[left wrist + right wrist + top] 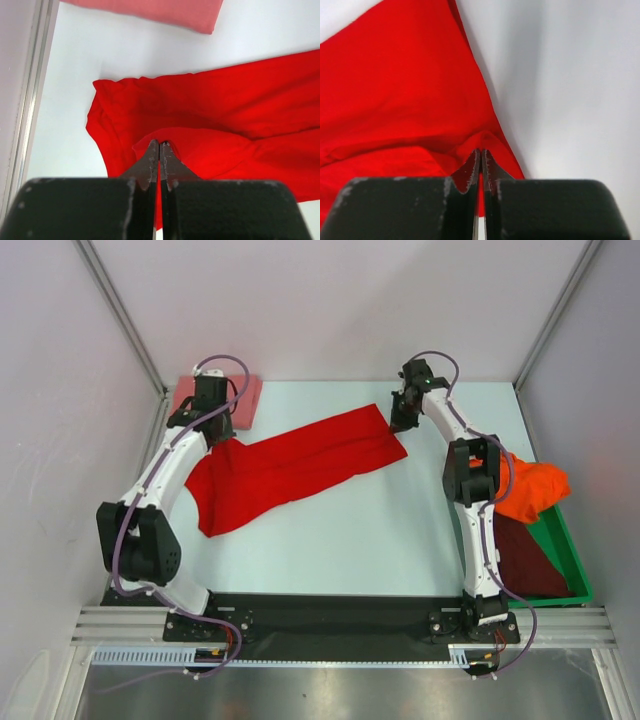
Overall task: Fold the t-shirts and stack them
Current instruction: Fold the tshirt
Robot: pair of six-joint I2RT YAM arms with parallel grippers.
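Observation:
The bright red t-shirt [295, 468] lies stretched across the table from front left to back right. My left gripper [222, 432] is shut on its left edge; the left wrist view shows the cloth [210, 115] pinched at the fingertips [159, 145]. My right gripper [403, 420] is shut on its right corner; the right wrist view shows a cloth [405, 90] ridge pinched at the fingertips [481, 152]. A folded salmon-pink t-shirt [244, 400] lies at the back left, also in the left wrist view [165, 11]. The orange t-shirt [530, 490] and dark maroon t-shirt [530, 560] lie in the bin.
A green plastic bin [568, 558] stands at the right edge of the table, beside my right arm. Grey walls and metal frame posts close in the table at the left, back and right.

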